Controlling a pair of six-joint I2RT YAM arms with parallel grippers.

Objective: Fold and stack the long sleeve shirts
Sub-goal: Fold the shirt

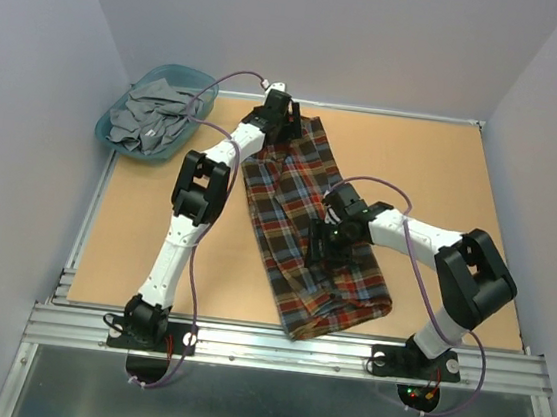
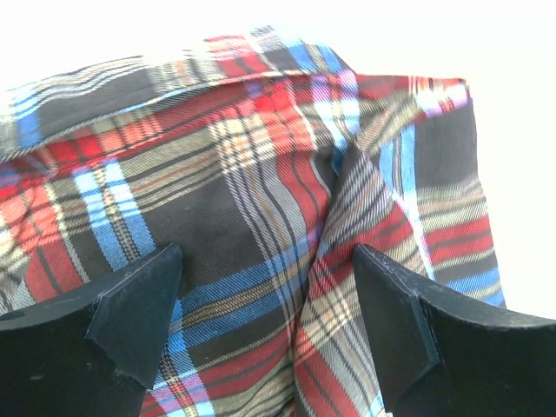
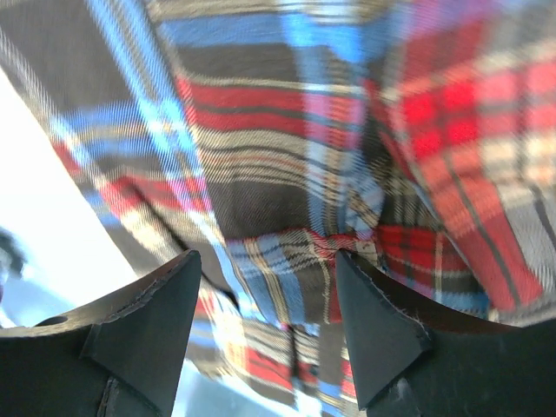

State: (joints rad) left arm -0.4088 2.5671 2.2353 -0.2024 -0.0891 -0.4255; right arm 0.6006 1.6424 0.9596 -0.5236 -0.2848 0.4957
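Operator: Left pincer [image 2: 265, 256] first. How does it stand?

Observer: Spread wide, with nothing caught between its fingers. It hangs low over the plaid shirt [image 1: 288, 210] at the garment's far end. Its wrist view shows a folded edge and a crease running down between the tips.

Operator: And the right pincer [image 3: 267, 256]?

Observer: Parted too, though less widely, and gripping nothing. A small bunched ridge of cloth sits just beyond the gap. From above, it hovers over the middle of the shirt.

Operator: Why one at the end and one mid-length?

Observer: My guess is that the shirt lies as a long narrow strip because the sleeves and sides are already folded in. One pincer at the end and one at the middle would suit a crosswise fold. One would lift the far end while the other marks or pins the fold line.

Operator: Where does the strip lie on the desk [image 1: 462, 189]?

Observer: It runs from about the middle of the far edge, slanting a little rightward, down to the near edge.

Operator: Anything else?

Observer: A teal basket [image 1: 103, 131] in the far left corner holds grey clothes [image 1: 153, 114], beside the left arm and well apart from the right pincer.
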